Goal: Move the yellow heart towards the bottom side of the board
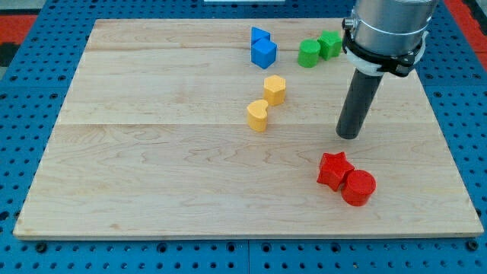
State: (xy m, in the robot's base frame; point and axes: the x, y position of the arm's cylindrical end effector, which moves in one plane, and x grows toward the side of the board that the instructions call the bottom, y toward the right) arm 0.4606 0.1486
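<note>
Camera view, read from its left: the pale wooden board [152, 175] lies bare until the middle, where the small yellow heart block [258, 116] sits, with a yellow hexagonal block [275, 89] just beside it toward the view's top right. Above them are two blue blocks [263, 49], then two green blocks [319, 49]. My tip [348, 135] rests on the wood well right of the heart, touching nothing; there are no jaws on this rod. Below it, a red star block [334, 170] touches a red cylinder block [358, 187]. By my judgement the push has not begun: the heart remains mid-board, far from the bottom edge.
</note>
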